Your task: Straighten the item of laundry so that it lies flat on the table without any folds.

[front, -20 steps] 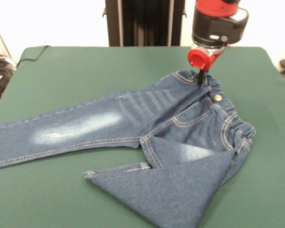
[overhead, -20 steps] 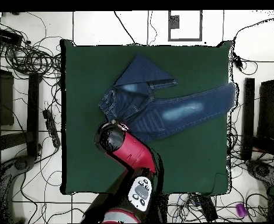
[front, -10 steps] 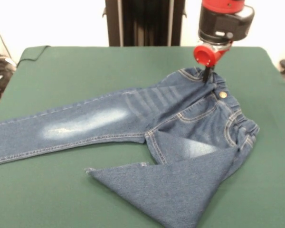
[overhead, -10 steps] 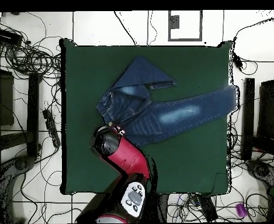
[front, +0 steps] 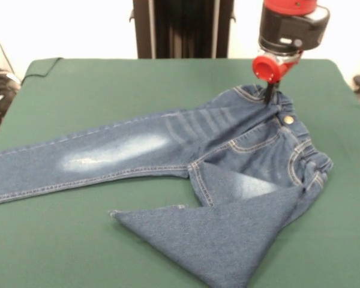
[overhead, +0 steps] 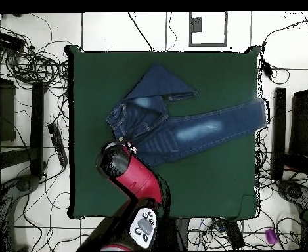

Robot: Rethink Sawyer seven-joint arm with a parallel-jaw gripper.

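Note:
The item of laundry, a small pair of blue jeans (front: 168, 144), lies on the green table (front: 108, 84). One leg stretches out flat to the left in the front view. The other leg is folded back over itself into a triangle (front: 228, 234) at the near side. My gripper (front: 269, 95) comes down on the far end of the elastic waistband, its dark fingers pinched together on the fabric beside the brass button (front: 287, 120). From overhead, the jeans (overhead: 189, 128) lie in the table's (overhead: 209, 184) upper half, and the red arm (overhead: 127, 167) covers the gripper.
In the front view, the waistband end lies near the table's right edge (front: 348, 120) and the long leg's cuff runs off the left of the picture. Cables (overhead: 31, 65) and dark stands (overhead: 278, 131) surround the table on the floor.
The gripper has moved right and slightly away in the front view, and the waistband and the whole jeans have slid with it. The folded leg keeps its fold.

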